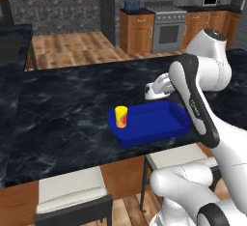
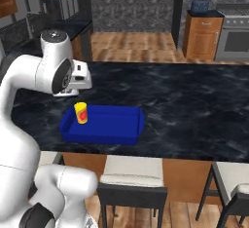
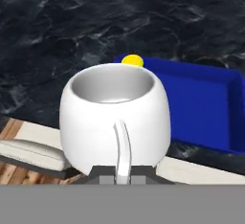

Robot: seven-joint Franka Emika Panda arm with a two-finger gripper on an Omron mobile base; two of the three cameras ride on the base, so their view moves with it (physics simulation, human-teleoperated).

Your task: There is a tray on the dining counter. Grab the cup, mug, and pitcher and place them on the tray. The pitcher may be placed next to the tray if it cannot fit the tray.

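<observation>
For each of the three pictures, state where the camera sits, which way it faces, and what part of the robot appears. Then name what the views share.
Left base view: behind the arm's left, facing forward and down at the dining counter; arm at right.
Right base view: behind its right, same counter; arm at left.
Hand view: on the hand, looking along the gripper, shut on the white mug handle.
Shared: the blue tray with the yellow cup in it.

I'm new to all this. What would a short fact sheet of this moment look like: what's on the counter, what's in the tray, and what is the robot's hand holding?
surface: dining counter, black marble with white veins
tray: blue, lying on the counter near its front edge
cup: yellow, upright at one end inside the tray
mug: white, held by its handle, raised near the tray
gripper: shut on the mug's handle
pitcher: not seen from here
</observation>
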